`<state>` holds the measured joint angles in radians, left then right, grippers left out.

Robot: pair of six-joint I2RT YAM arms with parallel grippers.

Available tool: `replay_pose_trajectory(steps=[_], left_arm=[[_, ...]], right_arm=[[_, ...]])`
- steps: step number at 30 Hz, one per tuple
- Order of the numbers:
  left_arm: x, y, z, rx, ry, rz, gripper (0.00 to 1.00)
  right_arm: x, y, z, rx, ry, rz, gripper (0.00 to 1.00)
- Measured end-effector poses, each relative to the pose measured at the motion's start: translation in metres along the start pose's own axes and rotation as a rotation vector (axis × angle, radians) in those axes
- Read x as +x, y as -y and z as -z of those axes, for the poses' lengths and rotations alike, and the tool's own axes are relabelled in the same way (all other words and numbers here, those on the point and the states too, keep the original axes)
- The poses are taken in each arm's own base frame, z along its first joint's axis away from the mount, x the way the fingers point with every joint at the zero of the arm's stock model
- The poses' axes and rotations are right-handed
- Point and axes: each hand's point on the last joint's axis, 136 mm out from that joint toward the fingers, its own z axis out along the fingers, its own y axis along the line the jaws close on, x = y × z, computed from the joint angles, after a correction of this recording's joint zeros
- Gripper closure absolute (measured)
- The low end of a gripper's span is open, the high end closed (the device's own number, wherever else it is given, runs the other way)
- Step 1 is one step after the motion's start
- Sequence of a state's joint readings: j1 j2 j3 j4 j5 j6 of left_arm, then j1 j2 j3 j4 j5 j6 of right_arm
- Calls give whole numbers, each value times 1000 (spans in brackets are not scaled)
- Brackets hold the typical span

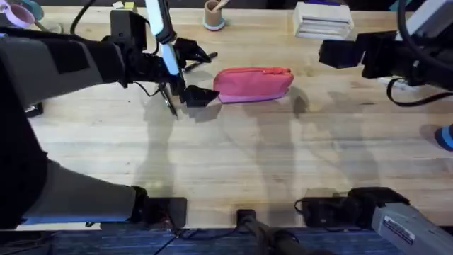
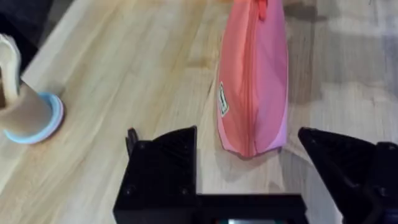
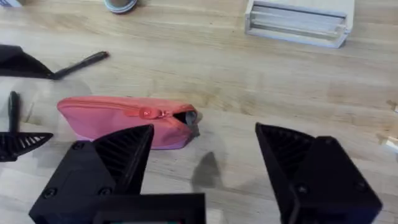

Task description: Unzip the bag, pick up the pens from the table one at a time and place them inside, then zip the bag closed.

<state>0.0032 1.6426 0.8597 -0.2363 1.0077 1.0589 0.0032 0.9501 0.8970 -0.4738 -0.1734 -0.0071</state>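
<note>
**A:** Which step is this? The pink pouch [image 1: 253,83] lies mid-table, well back, soft fabric. In the right wrist view its zip looks a bit open at one end, pull tab [image 3: 147,113] part way along.

**B:** Unzipping, I'd guess. Left gripper [image 1: 190,74] sits at the pouch's end, fingers spread wide, holding nothing. Right gripper [image 3: 205,155] hangs off to the right, also wide open and empty.

**A:** Next?

**B:** Probably pin the end and pinch that tab. Two slim black pens [image 3: 81,63] wait on the butcher-block table [image 1: 283,156] beside the left gripper.
</note>
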Motion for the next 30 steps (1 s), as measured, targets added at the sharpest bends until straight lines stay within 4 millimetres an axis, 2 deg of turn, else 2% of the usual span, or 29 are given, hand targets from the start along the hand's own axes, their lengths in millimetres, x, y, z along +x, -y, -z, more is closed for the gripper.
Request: replay_pose_trajectory(steps=[11, 18, 26, 30], left_arm=[[-10, -2, -1, 12, 62, -33, 8], [-2, -3, -9, 37, 88, -15, 8], [-11, 1, -20, 55, 108, -73, 8], [-7, 6, -29, 82, 105, -64, 4]], right_arm=[[0, 0, 0, 0, 0, 0, 5], [0, 0, 0, 0, 0, 0, 4], [0, 0, 0, 0, 0, 0, 4], [0, 0, 0, 0, 0, 0, 5]])
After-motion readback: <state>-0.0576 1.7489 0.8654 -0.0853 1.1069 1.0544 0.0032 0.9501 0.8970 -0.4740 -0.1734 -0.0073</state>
